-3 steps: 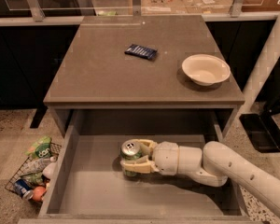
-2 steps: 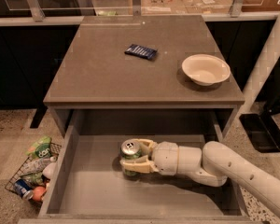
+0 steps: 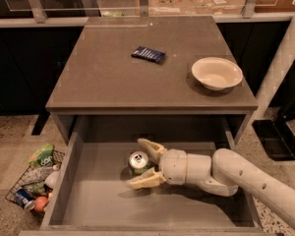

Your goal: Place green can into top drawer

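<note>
The green can (image 3: 138, 161) stands upright on the floor of the open top drawer (image 3: 101, 200), near its middle, silver top facing up. My gripper (image 3: 135, 163) reaches in from the right, low inside the drawer. Its two pale fingers (image 3: 151, 149) are spread on either side of the can, one behind it and one in front. The jaws stand open, wider than the can, and no longer press on it.
On the grey table top (image 3: 103, 77) lie a flat dark blue packet (image 3: 148, 54) and a white bowl (image 3: 217, 73). A wire basket (image 3: 34, 183) with several items sits on the floor left of the drawer. A white post (image 3: 280, 73) stands at the right.
The fingers have opened away from the can, which now stands on the drawer floor. The arm has stayed in about the same place.
</note>
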### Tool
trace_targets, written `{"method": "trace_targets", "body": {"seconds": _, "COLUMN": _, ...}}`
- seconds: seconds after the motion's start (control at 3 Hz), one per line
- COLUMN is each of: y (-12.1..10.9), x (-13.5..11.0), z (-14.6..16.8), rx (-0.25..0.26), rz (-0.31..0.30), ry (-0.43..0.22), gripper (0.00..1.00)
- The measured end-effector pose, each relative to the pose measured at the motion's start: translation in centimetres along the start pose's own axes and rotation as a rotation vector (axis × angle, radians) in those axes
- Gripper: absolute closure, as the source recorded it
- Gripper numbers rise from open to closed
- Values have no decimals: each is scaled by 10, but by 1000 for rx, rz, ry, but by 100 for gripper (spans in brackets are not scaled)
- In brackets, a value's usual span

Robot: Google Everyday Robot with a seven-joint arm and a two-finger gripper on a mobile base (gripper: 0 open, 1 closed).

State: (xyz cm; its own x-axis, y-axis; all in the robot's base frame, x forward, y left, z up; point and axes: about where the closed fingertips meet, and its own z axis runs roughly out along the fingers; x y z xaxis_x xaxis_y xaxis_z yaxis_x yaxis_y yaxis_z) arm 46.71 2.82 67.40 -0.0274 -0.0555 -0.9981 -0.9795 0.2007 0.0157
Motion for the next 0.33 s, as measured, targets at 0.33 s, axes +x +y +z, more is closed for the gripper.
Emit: {"method": "trace_targets", "body": {"seconds": 0.33, "y": 0, "x": 0, "z": 0, "rx": 0, "rz": 0, "ry": 0, "gripper": 0}}
